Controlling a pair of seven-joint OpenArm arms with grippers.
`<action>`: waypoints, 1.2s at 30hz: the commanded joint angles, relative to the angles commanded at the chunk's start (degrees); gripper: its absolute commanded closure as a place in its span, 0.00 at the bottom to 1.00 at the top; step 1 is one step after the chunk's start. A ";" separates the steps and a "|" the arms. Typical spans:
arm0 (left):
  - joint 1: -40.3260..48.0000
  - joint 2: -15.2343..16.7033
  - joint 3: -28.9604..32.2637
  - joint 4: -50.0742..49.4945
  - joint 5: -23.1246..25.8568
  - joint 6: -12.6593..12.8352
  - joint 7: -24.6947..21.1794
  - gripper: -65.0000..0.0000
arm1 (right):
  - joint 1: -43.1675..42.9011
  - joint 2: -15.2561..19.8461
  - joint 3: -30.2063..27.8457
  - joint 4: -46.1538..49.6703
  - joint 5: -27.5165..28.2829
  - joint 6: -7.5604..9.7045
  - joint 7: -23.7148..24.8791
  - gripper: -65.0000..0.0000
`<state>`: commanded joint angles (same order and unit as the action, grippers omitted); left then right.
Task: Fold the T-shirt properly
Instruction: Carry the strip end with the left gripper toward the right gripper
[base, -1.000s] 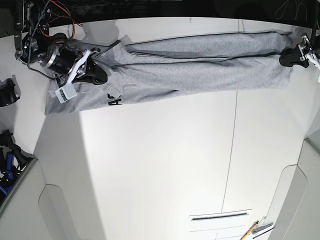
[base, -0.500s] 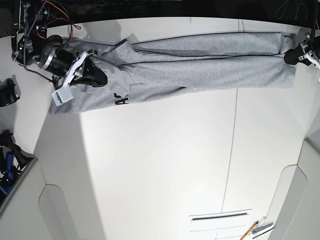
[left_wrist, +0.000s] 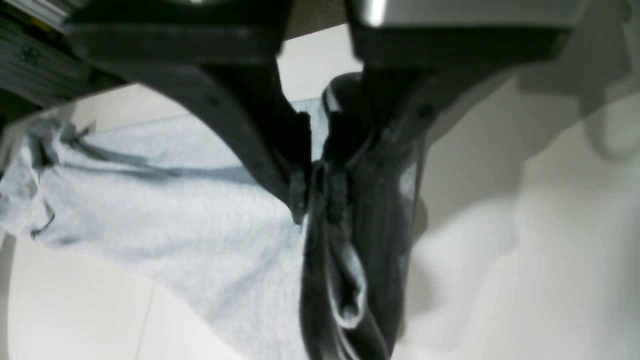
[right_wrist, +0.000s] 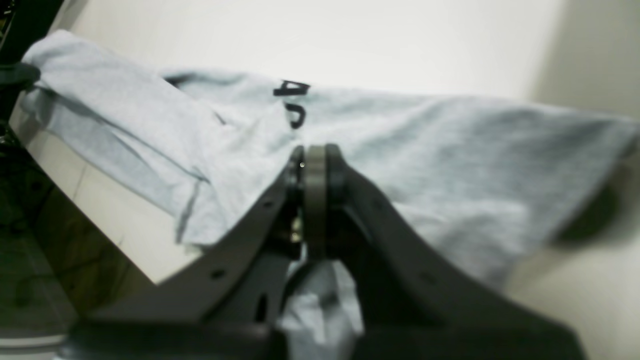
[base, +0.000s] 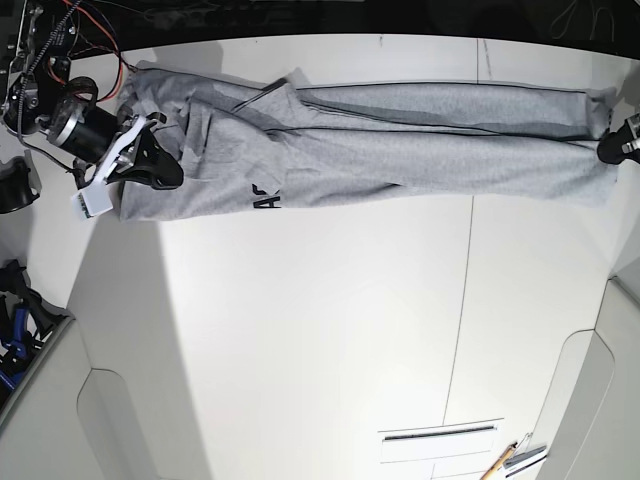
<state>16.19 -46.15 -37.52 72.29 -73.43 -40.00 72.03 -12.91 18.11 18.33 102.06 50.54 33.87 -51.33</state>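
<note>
The light heather-grey cotton T-shirt (base: 400, 140) lies stretched along the far edge of the white table (base: 320, 330), its long axis left to right. The right gripper (base: 165, 165) holds nothing and the left gripper (base: 610, 148) pinches an end. Only the right wrist view shows the black lettering (right_wrist: 292, 102) closely.

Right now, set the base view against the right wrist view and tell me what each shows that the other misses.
Only the base view shows the whole T-shirt stretched in a long band across the white table, with the left gripper at its far end and a slot in the table near the front edge. Only the right wrist view shows, close up, the right gripper with jaws shut and empty above the fabric. Both show the grey cloth, its partly hidden black lettering and the right gripper.
</note>
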 joint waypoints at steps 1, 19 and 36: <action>0.02 -0.74 -1.42 0.20 0.00 0.00 0.00 1.00 | 0.02 0.00 0.00 0.00 0.00 -0.02 0.02 1.00; 10.32 4.42 3.21 39.52 -1.31 0.00 0.96 1.00 | 0.02 0.00 0.04 0.00 -0.17 -0.02 0.26 1.00; 2.54 13.77 24.37 39.50 11.28 0.00 -4.63 1.00 | 0.00 0.00 0.04 0.00 -0.57 -0.02 0.04 1.00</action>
<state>18.72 -32.38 -13.15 111.79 -62.15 -40.00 67.40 -12.91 18.11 18.37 102.06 49.98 33.85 -51.29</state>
